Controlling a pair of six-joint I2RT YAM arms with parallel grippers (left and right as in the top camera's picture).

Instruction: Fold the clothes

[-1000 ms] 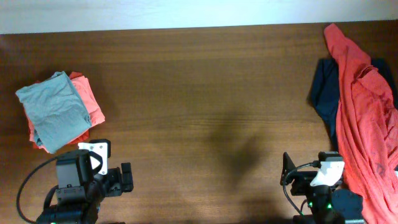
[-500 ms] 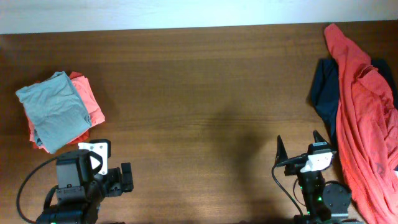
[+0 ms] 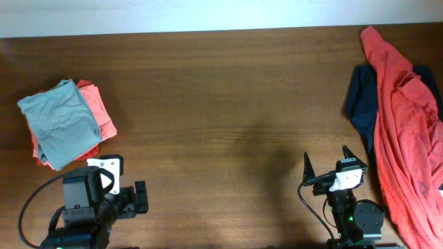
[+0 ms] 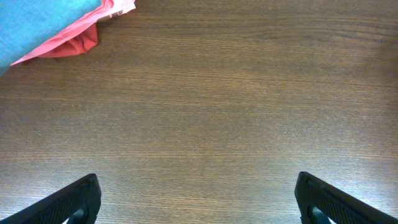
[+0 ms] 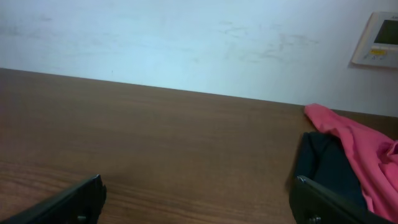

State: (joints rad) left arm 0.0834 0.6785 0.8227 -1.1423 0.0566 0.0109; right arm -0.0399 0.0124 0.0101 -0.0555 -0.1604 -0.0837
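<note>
A folded pale grey-blue T-shirt (image 3: 61,123) lies on a folded coral-red tee (image 3: 102,114) at the table's left; their corner shows in the left wrist view (image 4: 43,22). An unfolded coral-red tee (image 3: 405,131) lies over a navy piece (image 3: 361,104) at the right edge; both show in the right wrist view, the tee (image 5: 360,146) and the navy piece (image 5: 326,168). My left gripper (image 4: 198,199) is open and empty over bare wood near the front left. My right gripper (image 3: 327,160) is open and empty at the front right, left of the unfolded pile.
The brown wooden table (image 3: 221,104) ends at a pale wall at the back (image 5: 186,43). A white wall panel (image 5: 379,38) hangs at the upper right in the right wrist view. Arm bases and cables sit at the front edge.
My right arm has swung left, away from the unfolded coral tee, and its open fingers now show pointing toward the back. The left arm and the clothes have not moved.
</note>
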